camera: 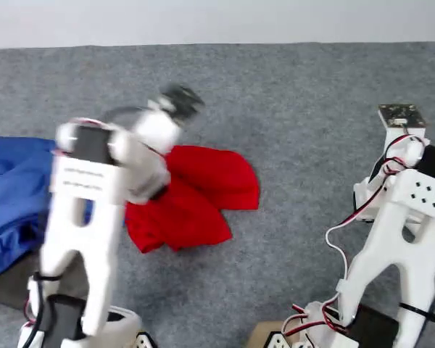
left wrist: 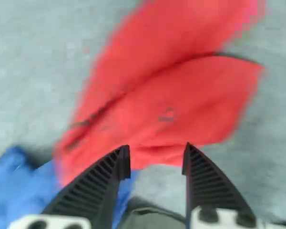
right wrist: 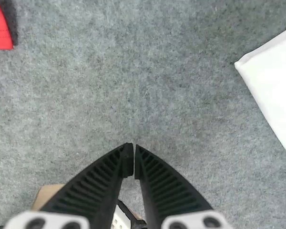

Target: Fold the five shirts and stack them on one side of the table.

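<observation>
left tool (left wrist: 156, 151) parted over red shirt (left wrist: 181, 100) | right tool (right wrist: 133, 149) closed, empty | arm label (camera: 83, 177) unreadable

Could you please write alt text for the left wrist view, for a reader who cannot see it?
A crumpled red shirt lies on the grey table, with the left tool open over its near edge. A blue shirt lies beside the red one.

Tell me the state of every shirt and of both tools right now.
Red shirt: crumpled, not folded, lying on the table.
Blue shirt: rumpled, unfolded, beside the red one.
Left tool: open, above the red shirt.
Right tool: shut, empty, over bare table.
</observation>
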Controlling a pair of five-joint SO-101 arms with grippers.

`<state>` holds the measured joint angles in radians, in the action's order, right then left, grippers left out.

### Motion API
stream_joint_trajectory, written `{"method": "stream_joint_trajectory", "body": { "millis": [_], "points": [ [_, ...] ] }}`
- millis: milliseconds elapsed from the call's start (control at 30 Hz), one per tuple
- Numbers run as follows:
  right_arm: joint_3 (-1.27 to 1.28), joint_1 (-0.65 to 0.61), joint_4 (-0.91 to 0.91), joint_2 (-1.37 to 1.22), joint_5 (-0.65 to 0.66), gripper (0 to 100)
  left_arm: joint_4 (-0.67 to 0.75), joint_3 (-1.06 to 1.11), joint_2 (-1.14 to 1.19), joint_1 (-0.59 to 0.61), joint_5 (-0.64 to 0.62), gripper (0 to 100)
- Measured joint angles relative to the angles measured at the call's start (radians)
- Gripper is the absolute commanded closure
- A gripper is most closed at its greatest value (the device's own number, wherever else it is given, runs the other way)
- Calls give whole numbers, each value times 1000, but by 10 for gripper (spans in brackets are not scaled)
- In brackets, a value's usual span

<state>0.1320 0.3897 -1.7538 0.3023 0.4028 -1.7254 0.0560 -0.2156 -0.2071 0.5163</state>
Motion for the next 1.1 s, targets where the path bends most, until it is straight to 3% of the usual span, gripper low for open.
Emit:
{"method": "stream_joint_trajectory", "body": {
  "millis": [167,300,567,833,1100],
  "points": [
    [0,0,0,0,0,989,40,187,15,-222,-49,811],
    [0,0,0,0,0,989,155,276,98,-305,-64,811],
    [0,0,0,0,2,989,361,278,336,-324,-74,811],
    [0,0,0,0,5,989,468,267,488,-324,-75,817],
    [0,0,0,0,5,989,422,143,621,-333,-106,994]
  ]
}}
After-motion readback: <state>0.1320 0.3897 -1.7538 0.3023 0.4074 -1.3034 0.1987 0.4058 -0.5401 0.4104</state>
